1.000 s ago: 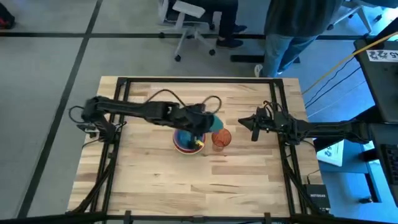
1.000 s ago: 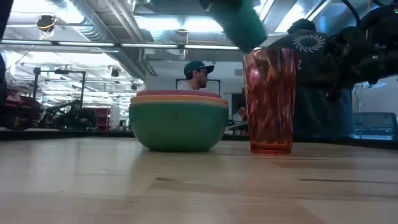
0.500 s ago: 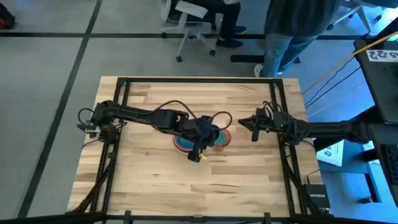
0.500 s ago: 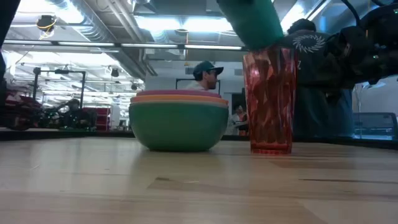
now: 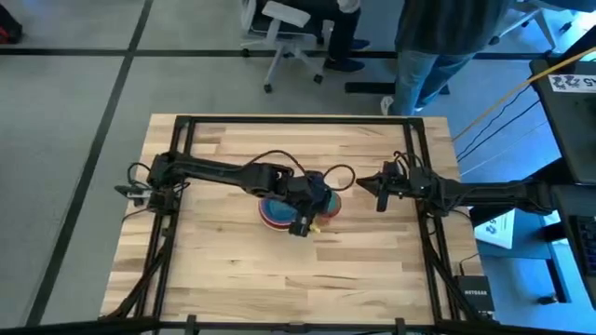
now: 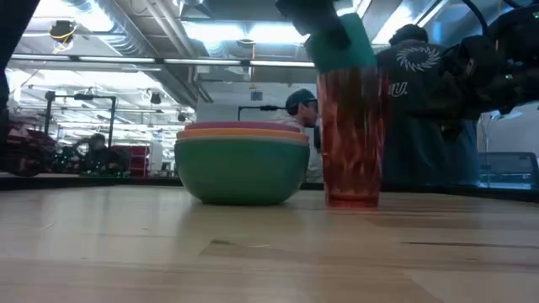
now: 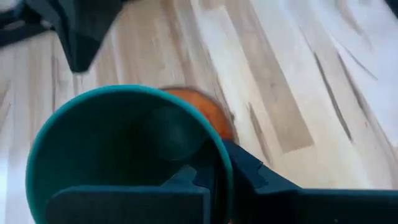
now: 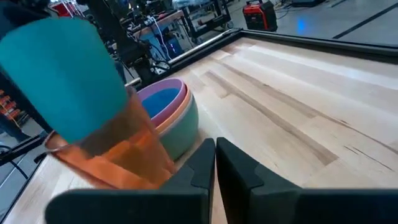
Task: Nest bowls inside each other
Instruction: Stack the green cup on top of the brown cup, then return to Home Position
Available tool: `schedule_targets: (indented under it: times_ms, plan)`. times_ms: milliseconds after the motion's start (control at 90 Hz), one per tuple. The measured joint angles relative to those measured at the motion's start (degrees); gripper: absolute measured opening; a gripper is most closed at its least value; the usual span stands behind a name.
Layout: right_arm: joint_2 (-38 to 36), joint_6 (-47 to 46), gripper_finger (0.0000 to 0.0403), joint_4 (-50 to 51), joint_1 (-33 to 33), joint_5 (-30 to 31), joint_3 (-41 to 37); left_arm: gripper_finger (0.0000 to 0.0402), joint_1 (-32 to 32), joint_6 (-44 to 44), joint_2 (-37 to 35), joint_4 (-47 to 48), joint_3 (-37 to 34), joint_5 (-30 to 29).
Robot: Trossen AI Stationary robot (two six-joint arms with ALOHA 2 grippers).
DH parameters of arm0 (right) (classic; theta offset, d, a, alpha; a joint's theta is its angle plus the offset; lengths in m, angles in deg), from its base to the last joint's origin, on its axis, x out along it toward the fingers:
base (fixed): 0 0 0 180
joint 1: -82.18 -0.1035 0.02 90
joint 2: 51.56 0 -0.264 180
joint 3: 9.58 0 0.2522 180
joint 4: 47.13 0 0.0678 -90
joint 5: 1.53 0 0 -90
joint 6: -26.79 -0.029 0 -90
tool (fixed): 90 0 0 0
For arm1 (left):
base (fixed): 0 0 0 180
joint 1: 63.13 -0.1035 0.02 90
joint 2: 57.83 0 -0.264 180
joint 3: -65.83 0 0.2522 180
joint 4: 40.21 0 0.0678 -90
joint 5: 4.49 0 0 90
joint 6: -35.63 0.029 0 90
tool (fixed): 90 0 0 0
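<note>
The small dark-teal plastic cup sits tilted in the mouth of the translucent reddish-brown plastic cup, which stands on the pale wooden counter just beside the stack of round plastic bowls, green outermost with orange, pink and blue inside. The left gripper has its fingers clamped over the teal cup's rim, one inside and one outside. The right gripper waits near the counter's right side, its fingers pressed together on nothing.

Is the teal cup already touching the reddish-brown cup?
Touching. In the right wrist view the teal cup, held by the left gripper, sits tilted inside the reddish-brown cup, against its rim.
</note>
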Motion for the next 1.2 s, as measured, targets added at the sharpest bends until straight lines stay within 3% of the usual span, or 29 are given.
schedule_targets:
  times_ms: [511,644,756,833,922,1089,1200]
  plan:
    - [0.02,0.02,0.0001,0.22,0.00,0.00,0.00,0.0085,0.63,-4.91,-0.13,1.75,-0.02,-0.05]
    - [0.02,0.04,0.0001,0.25,0.00,0.00,0.00,0.0075,0.49,-5.91,-1.47,2.56,0.00,-3.74]
    - [0.00,0.04,0.0001,0.29,0.00,-0.01,0.00,0.0042,-0.51,-5.53,-3.56,3.79,0.02,-6.46]
    - [0.00,0.04,0.0001,0.36,0.00,-0.02,0.00,0.0012,-1.70,-5.52,-5.51,4.24,0.04,-6.07]
    - [0.00,0.04,0.0001,0.47,0.00,-0.09,0.00,0.0003,-3.51,-5.69,-7.99,4.23,-1.34,-3.13]
    - [0.00,0.04,0.0001,0.65,0.00,-1.58,0.00,0.0000,-7.25,-7.32,-14.30,1.76,-9.13,0.98]
    - [0.00,0.02,0.0001,0.63,0.00,-1.57,-0.23,0.0000,-9.24,-9.09,-21.54,-3.27,-18.41,1.27]
